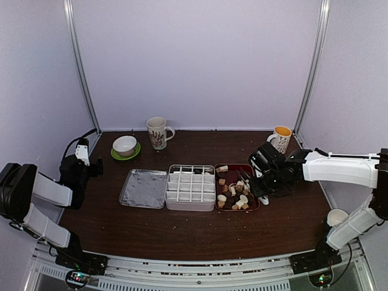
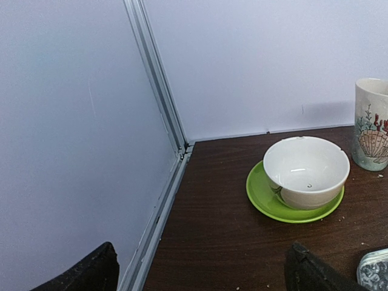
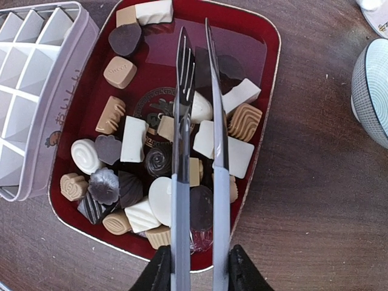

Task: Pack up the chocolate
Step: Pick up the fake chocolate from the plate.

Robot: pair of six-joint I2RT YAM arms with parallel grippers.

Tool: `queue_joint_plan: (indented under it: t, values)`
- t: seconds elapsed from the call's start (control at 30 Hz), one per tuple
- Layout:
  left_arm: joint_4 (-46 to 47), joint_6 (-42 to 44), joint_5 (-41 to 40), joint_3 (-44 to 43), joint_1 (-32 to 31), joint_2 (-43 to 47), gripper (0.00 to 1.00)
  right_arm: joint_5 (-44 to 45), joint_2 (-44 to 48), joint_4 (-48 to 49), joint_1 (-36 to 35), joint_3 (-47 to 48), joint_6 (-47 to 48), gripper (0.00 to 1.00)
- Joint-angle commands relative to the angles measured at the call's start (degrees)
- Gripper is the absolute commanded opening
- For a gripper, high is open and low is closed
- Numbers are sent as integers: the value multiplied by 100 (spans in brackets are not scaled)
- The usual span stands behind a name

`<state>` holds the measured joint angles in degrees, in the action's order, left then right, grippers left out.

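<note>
Table (image 1: 182, 233) — white divided box (image 1: 191, 188) is set at ctr, w/ dark red tray (image 3: 276, 54) just beside it on the right. L gripper (image 2: 200, 270): jaws are held wide apart, nothing gripped. R gripper (image 3: 200, 273): jaws are clamped on metal tongs (image 3: 197, 121) above tray. Chocolate (image 3: 133, 139) — pieces are heaped in tray.

There are about twenty-five chocolates (image 3: 133, 138), two trays (image 3: 248, 42), one divided box (image 1: 191, 205), one tongs (image 3: 182, 133), two mugs (image 1: 157, 132), one bowl (image 1: 124, 145).

The left arm (image 1: 51, 191) and right arm (image 1: 339, 168) match — white tubular links between bulky black joint housings. A thin black cable (image 1: 71, 144) loops by the left wrist. Each base (image 1: 82, 262) carries small green and red lights; the jaws are matte black.
</note>
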<state>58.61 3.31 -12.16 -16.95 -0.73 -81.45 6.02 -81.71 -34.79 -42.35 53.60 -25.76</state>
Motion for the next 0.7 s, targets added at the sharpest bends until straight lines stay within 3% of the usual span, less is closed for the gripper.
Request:
queue_joint_plan:
  t: [0.0, 0.3, 0.67]
  values:
    - [193, -45, 49, -82, 42, -35, 98, -22, 63, 139, 35, -38, -38, 28]
    - [192, -51, 50, -85, 44, -35, 98, 3, 360, 114, 42, 65, 146, 19]
    - [191, -45, 48, -81, 42, -34, 98, -237, 612, 194, 42, 159, 320, 17]
